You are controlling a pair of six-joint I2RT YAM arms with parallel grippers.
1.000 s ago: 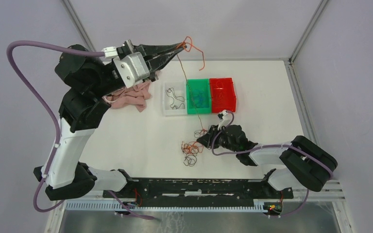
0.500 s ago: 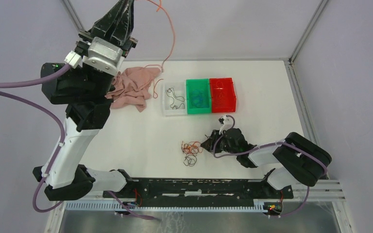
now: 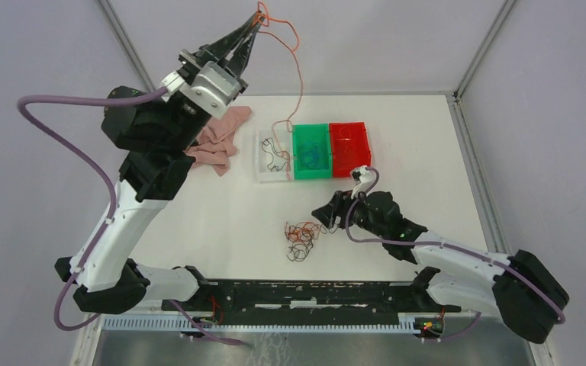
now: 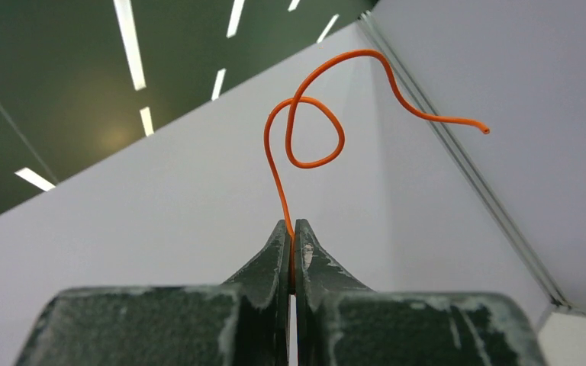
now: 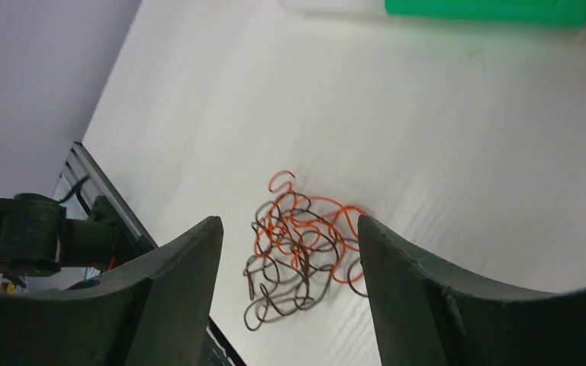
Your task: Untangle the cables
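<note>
Left gripper clamped the orange wire high at far left; the tangle lay just left of the right gripper's parted fingers, right arm nearer.

You have nothing to read here: no text, label, brand, number or sign is legible in any of the three views.
</note>
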